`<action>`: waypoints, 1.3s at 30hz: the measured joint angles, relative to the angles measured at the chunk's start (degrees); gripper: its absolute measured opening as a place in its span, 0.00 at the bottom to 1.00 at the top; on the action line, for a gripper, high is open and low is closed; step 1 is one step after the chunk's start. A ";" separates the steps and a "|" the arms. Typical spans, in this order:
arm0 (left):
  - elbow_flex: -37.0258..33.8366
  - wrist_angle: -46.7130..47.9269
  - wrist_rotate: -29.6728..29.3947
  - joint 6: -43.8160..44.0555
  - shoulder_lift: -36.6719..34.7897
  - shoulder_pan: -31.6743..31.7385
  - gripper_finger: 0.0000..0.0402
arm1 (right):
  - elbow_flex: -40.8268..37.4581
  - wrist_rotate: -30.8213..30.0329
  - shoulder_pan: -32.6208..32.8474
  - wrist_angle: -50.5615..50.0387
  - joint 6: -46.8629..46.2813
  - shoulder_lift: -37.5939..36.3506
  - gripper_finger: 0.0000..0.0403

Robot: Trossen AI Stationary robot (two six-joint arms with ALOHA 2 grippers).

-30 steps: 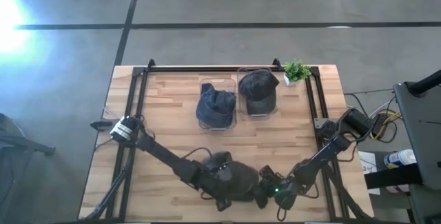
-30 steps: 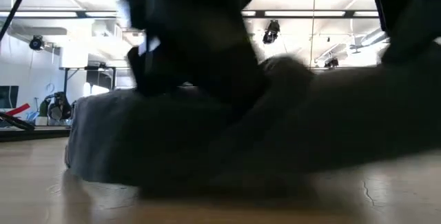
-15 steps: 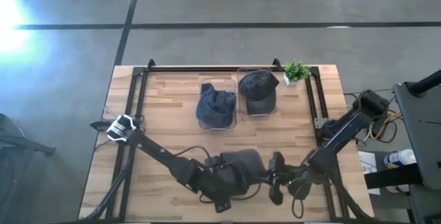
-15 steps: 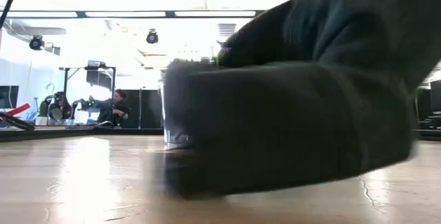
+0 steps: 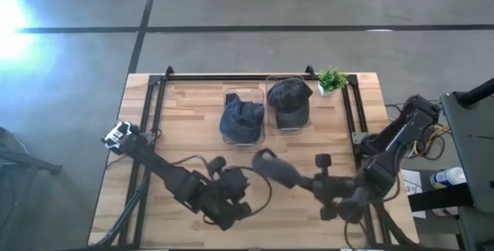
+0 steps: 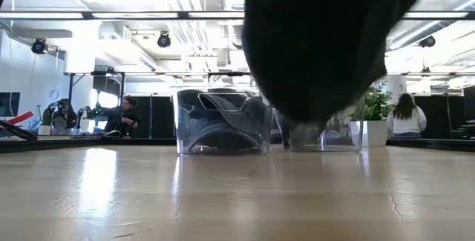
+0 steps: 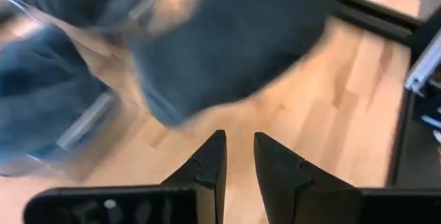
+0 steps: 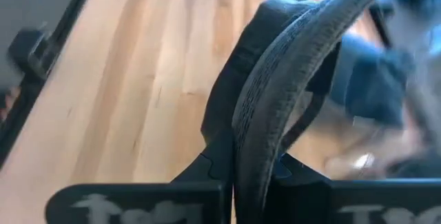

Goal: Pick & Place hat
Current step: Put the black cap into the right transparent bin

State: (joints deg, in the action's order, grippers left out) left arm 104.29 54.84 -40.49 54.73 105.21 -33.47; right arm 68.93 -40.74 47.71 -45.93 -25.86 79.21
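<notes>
A dark grey hat hangs in the air over the near middle of the table, with my right gripper shut on it. In the low view it is the dark mass well above the tabletop. My left gripper stands just left of the hat. Its fingers are a narrow gap apart with nothing between them, and the hat lies beyond their tips. Two clear bins at the far middle each hold another hat. My right gripper pinches the hat's stitched edge band between its two fingers; the band runs out from between them along the fingers. It comes at the hat from the table's near right, slanting down. The hat is lifted clear of the table and stretches away from the fingertips toward the bins.
A small potted plant stands at the far right corner beside the right bin. A black frame rail runs along the table's far and side edges. Bare wood lies left of the bins. People show in the room behind the table.
Both grippers have risen from the table's near edge. My right gripper has rolled its wrist and lifted the hat clear of the table, carrying it toward the far edge. My left gripper has come away from the hat and tipped up.
</notes>
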 joint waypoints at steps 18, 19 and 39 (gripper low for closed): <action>-0.94 -17.48 6.09 -11.00 -0.82 6.56 0.17 | 12.69 -10.33 5.30 -19.04 43.86 25.97 0.03; -1.48 -19.97 8.62 -11.52 -0.01 7.06 0.17 | 13.13 -10.42 5.80 -17.40 44.73 25.47 0.03; -4.90 -28.56 27.89 -3.22 14.51 5.93 0.17 | 18.36 -19.01 8.21 -13.03 56.19 25.05 0.03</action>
State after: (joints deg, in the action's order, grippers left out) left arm 99.39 26.28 -12.60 51.52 119.72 -27.55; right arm 87.29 -59.76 55.92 -58.96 30.33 104.27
